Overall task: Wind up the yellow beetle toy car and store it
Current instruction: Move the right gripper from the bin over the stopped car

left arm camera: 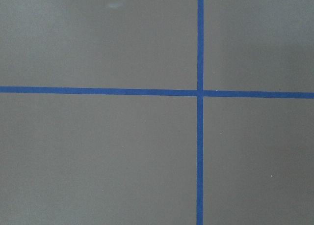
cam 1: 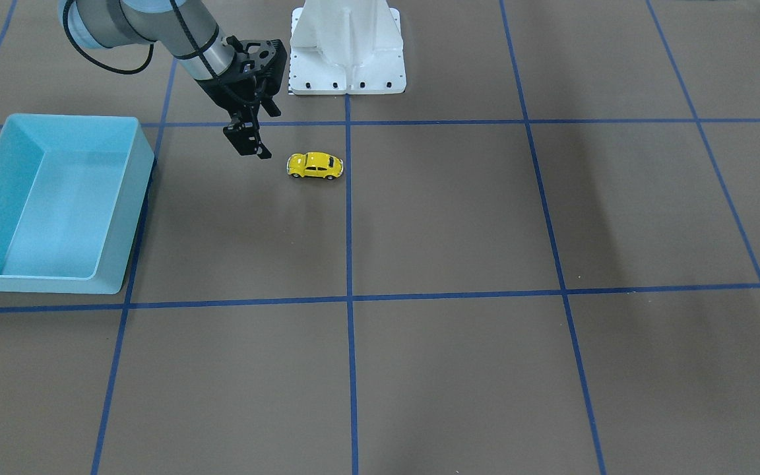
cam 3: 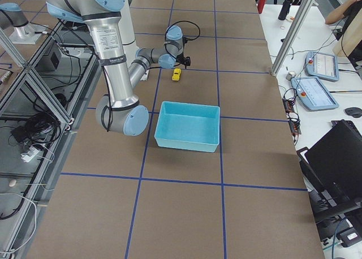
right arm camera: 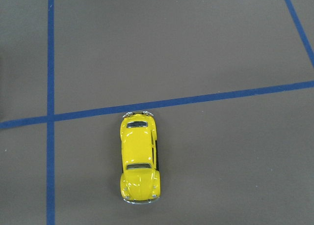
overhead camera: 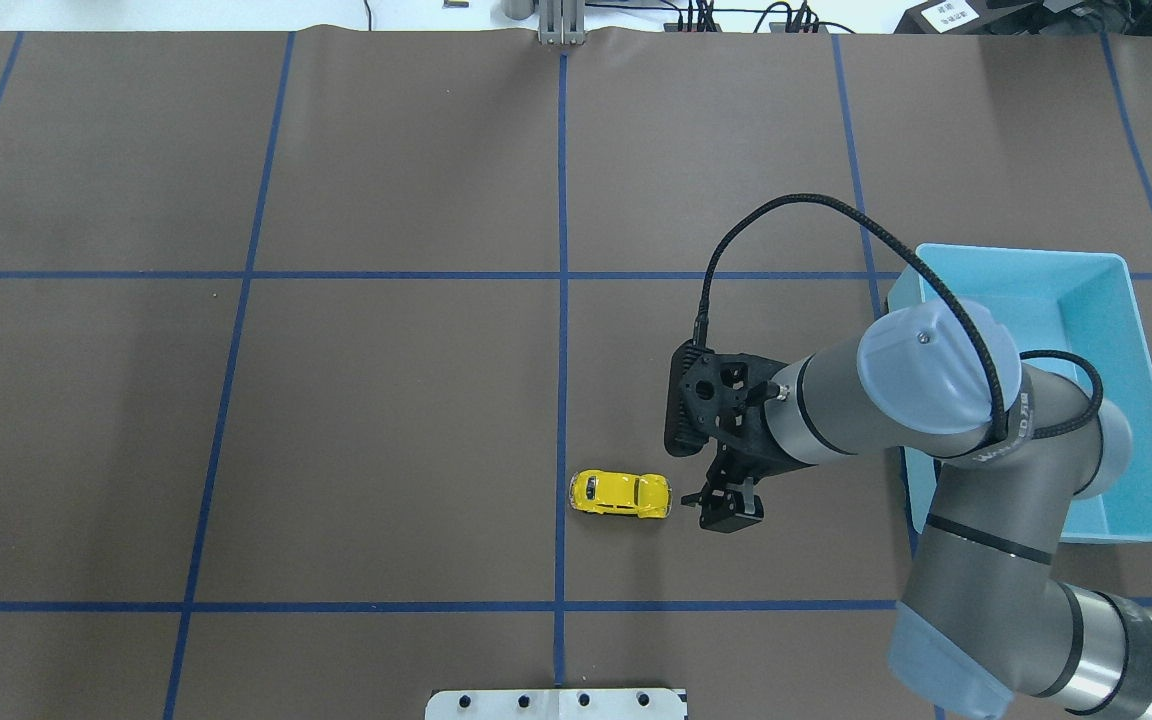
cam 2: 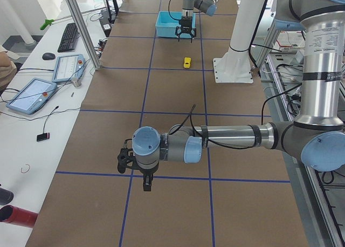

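Note:
The yellow beetle toy car (cam 1: 315, 165) stands on its wheels on the brown table, just beside the centre blue tape line. It also shows in the overhead view (overhead camera: 621, 493) and fills the middle of the right wrist view (right arm camera: 140, 158). My right gripper (overhead camera: 728, 512) hangs just beside the car on the bin's side, a little above the table, open and empty (cam 1: 249, 142). My left gripper (cam 2: 146, 183) shows only in the exterior left view, far from the car; it is open.
The light blue bin (overhead camera: 1151, 400) stands empty behind my right arm, its wall also in the front-facing view (cam 1: 134, 198). The white arm base (cam 1: 347, 53) stands at the table's robot side. Blue tape lines grid the table.

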You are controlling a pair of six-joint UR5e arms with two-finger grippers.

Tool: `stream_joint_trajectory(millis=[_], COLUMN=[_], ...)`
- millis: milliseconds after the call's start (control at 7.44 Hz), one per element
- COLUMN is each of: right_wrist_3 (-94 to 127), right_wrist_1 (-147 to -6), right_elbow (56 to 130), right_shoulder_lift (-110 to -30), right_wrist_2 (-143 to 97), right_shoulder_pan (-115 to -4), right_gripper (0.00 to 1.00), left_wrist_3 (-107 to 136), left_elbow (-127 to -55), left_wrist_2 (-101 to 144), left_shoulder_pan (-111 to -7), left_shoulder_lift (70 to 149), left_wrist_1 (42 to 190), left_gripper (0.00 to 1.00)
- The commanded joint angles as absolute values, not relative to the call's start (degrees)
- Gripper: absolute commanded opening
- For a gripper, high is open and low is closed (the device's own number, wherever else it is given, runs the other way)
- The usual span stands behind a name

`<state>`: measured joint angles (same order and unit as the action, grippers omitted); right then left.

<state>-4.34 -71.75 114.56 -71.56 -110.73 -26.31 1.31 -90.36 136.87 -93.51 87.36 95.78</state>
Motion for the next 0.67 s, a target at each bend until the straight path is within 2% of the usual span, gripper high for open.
stream_joint_trajectory(millis=[0,403,538], right_wrist_3=[-1.2,-1.1,-1.0], right_wrist_1=[-70.1,-65.6,-65.7], right_elbow=[113.3,105.8,105.4], right_shoulder_lift=[-70.7,-67.0,-67.0], right_wrist_2=[-108.6,-103.9,-102.9], right_shoulder_pan=[-22.8,-19.7,-19.5], right_gripper=[1.00,1.00,1.00], left_wrist_3=[1.2,1.1,1.1], left_elbow=[-90.2,-90.2,-90.2], left_wrist_2=[136.7,136.6,136.6], left_shoulder_pan=[-93.5,-93.5,-93.5], left_shoulder_lift=[87.2,87.1,87.1], left_wrist_1=[95.7,95.7,95.7], left_gripper=[1.00,1.00,1.00])
